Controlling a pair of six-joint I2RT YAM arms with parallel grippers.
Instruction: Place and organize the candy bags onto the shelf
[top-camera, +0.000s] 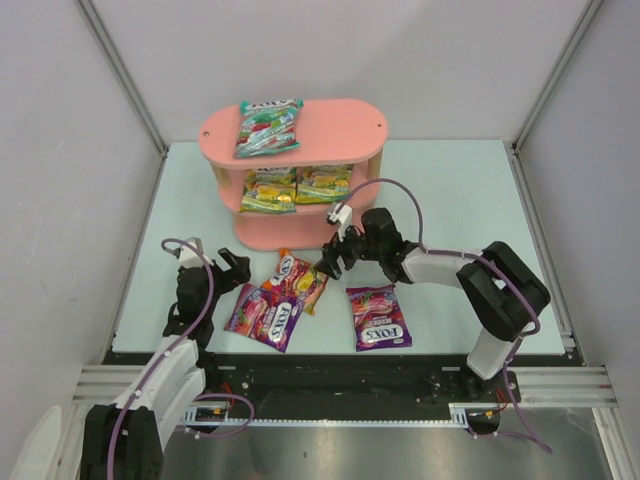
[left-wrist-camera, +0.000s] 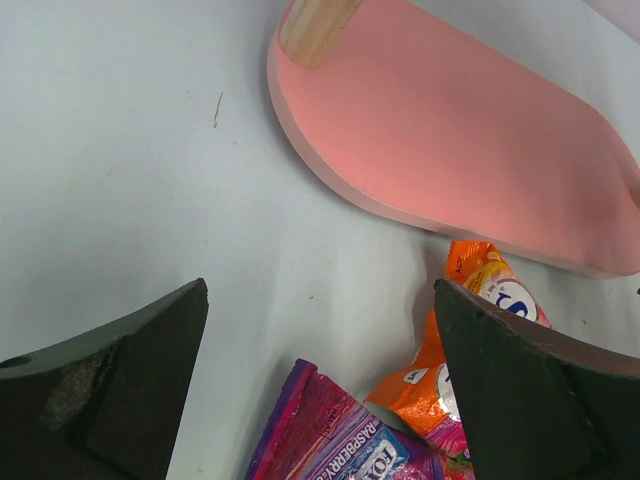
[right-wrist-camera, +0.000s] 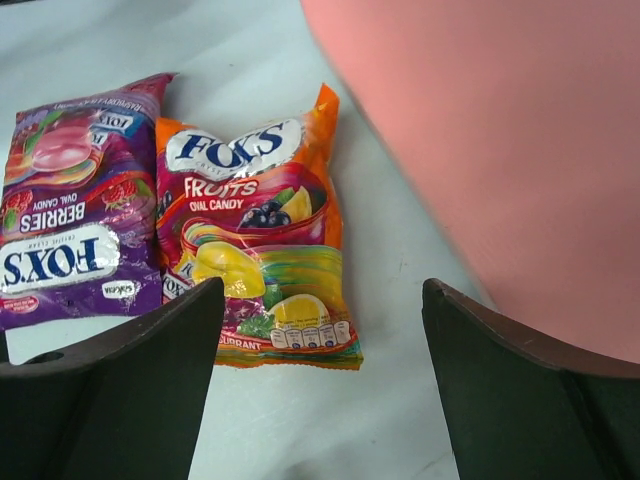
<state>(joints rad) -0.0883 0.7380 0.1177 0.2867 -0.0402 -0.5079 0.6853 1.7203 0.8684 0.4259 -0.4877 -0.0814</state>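
Shelf (top-camera: 340, 120) at 12 o'clock overhead holds the teal bag (top-camera: 268, 127) on top and two yellow-green bags (top-camera: 270, 190) mid-tier; the red-orange bag (top-camera: 298, 280) and two purple bags (top-camera: 265, 315) lie at its 6 o'clock. Left wrist: left gripper (left-wrist-camera: 320, 300) wide, empty, red-orange bag (left-wrist-camera: 470, 330) at 4 o'clock. Right wrist: right gripper (right-wrist-camera: 322, 290) wide, same bag (right-wrist-camera: 255, 230) at 10 o'clock.

Purple bag (left-wrist-camera: 322, 432) cut by bottom edge, shelf (right-wrist-camera: 500, 150) blurred

Top external: high at near edge, looks down over whole table (top-camera: 440, 200). Wrist views: close, low. Left faces far-right, right faces left; both share red-orange bag (left-wrist-camera: 478, 285) (right-wrist-camera: 262, 230) and shelf (left-wrist-camera: 450, 130) (right-wrist-camera: 500, 150) bottom board.
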